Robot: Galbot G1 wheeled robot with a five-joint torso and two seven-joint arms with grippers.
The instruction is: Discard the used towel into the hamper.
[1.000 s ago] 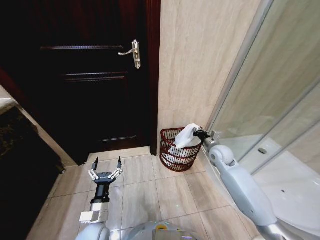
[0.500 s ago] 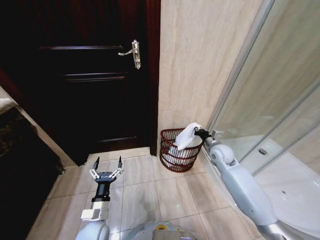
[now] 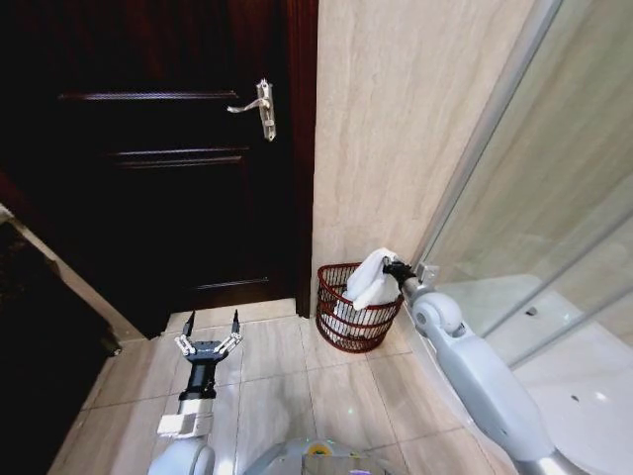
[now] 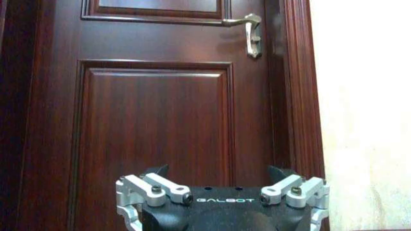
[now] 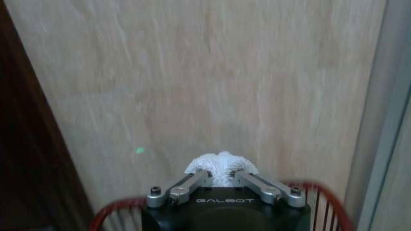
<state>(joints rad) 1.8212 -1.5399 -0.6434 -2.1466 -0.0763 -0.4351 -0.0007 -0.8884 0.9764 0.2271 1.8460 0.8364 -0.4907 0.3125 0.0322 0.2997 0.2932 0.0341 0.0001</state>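
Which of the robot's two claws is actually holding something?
The right gripper, over the hamper, fingers pinching the white towel. The left gripper hangs open, holding nothing.

1. My head view is unevenly lit: the door (image 3: 168, 168) sits in deep shadow, while the tiled wall (image 3: 396, 129) is bright.
2. The glass panel (image 3: 554, 198) shows pale reflections.
3. My right wrist view looks soft, the wall's grain smeared.
4. The left wrist view is sharper, but unevenly lit.

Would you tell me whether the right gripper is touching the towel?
Touching: in the right wrist view, the right gripper has its fingers closed on the towel.
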